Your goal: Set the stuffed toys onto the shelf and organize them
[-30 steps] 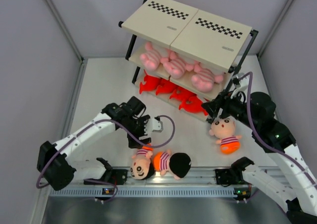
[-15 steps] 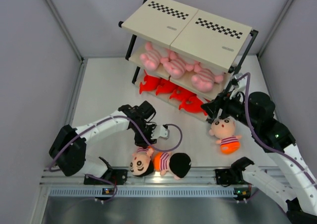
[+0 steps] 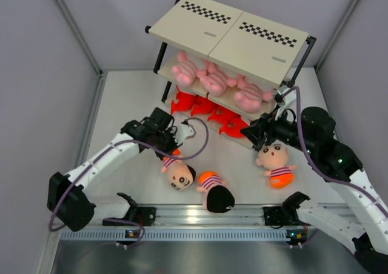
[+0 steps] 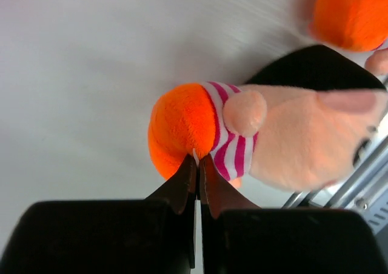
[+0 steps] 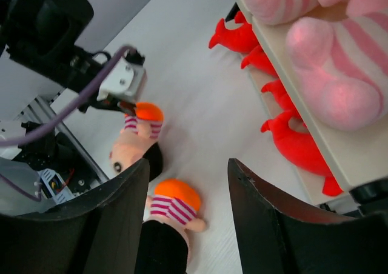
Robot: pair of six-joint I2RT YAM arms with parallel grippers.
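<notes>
My left gripper (image 3: 172,150) (image 4: 197,159) is shut on the orange shorts of a boy doll (image 3: 178,172) (image 4: 242,128), which hangs head-down just off the table. A second doll (image 3: 213,191) (image 5: 173,204) lies face-down by the front rail. At the right, a third doll (image 3: 276,162) lies face-up. My right gripper (image 3: 259,137) (image 5: 188,165) hovers open beside its head, holding nothing. The shelf (image 3: 230,34) stands at the back, with three pink plush animals (image 3: 215,80) (image 5: 327,74) on its middle tier.
Red plush toys (image 3: 209,110) (image 5: 291,140) fill the shelf's bottom tier. A metal rail (image 3: 242,213) runs along the near edge of the table. Grey walls close in the left, right and back.
My left gripper closed on one doll's shorts and lifted it away from the other doll, toward the shelf. The doll left behind shifted slightly. My right jaws narrowed a little.
</notes>
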